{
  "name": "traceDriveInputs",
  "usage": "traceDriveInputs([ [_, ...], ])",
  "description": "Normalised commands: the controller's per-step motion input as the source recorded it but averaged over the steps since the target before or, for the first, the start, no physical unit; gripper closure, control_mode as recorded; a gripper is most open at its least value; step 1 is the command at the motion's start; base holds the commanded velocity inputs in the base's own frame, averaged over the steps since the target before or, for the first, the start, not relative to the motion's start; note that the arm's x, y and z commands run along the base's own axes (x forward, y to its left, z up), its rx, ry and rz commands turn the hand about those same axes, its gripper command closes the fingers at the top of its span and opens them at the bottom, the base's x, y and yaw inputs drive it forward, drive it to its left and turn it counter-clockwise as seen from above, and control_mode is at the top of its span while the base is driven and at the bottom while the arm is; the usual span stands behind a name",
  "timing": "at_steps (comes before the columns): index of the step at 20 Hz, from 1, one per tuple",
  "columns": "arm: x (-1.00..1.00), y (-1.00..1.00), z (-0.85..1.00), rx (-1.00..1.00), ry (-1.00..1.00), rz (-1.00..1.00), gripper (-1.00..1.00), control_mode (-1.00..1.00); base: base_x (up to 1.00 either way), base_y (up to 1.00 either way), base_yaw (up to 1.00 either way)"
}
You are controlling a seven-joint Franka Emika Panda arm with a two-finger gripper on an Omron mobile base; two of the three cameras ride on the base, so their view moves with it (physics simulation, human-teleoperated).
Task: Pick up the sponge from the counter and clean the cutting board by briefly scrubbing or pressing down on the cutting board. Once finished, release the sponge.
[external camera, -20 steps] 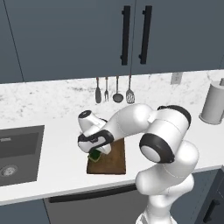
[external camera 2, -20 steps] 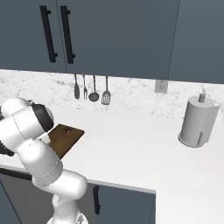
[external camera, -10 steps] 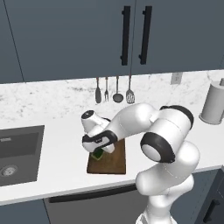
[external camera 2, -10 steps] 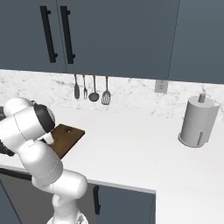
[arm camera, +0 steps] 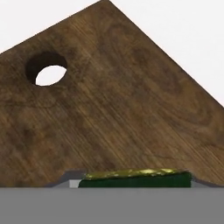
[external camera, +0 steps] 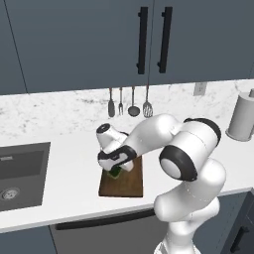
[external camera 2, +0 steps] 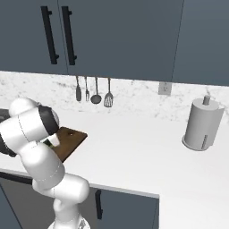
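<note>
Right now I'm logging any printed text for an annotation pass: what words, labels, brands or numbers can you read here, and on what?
None can be read.
The cutting board shows bare wood grain and a hole, no mark.
The sponge between the gripper fingers is plain green and yellow.
The cabinet doors, paper towel roll, wall outlet and counter bear no lettering.

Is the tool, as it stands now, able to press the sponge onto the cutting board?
Probably yes. The tool holds the sponge right over the cutting board, and the wood below looks bare, so nothing blocks the way down.
</note>
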Motion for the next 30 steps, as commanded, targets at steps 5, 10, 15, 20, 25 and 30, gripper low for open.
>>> traceDriveInputs([
  [5, 0.00, -0.90, -0.47, 0.00, -0.09, -0.07, 1.00, -1.00, 0.00, 0.00, 0.00],
  [10, 0.00, -1.00, -0.45, 0.00, -0.07, -0.08, 1.00, -1.00, 0.00, 0.00, 0.00],
  [15, 0.00, -1.00, -0.41, 0.00, 0.00, -0.10, 1.00, -1.00, 0.00, 0.00, 0.00],
  [20, 0.00, -0.96, -0.20, 0.00, 0.00, -0.11, 1.00, -1.00, 0.00, 0.00, 0.00],
  [25, 0.00, -0.90, -0.36, 0.00, 0.00, -0.10, 1.00, -1.00, 0.00, 0.00, 0.00],
  [30, 0.00, -0.90, -0.40, 0.00, -0.03, -0.11, 1.00, -1.00, 0.00, 0.00, 0.00],
])
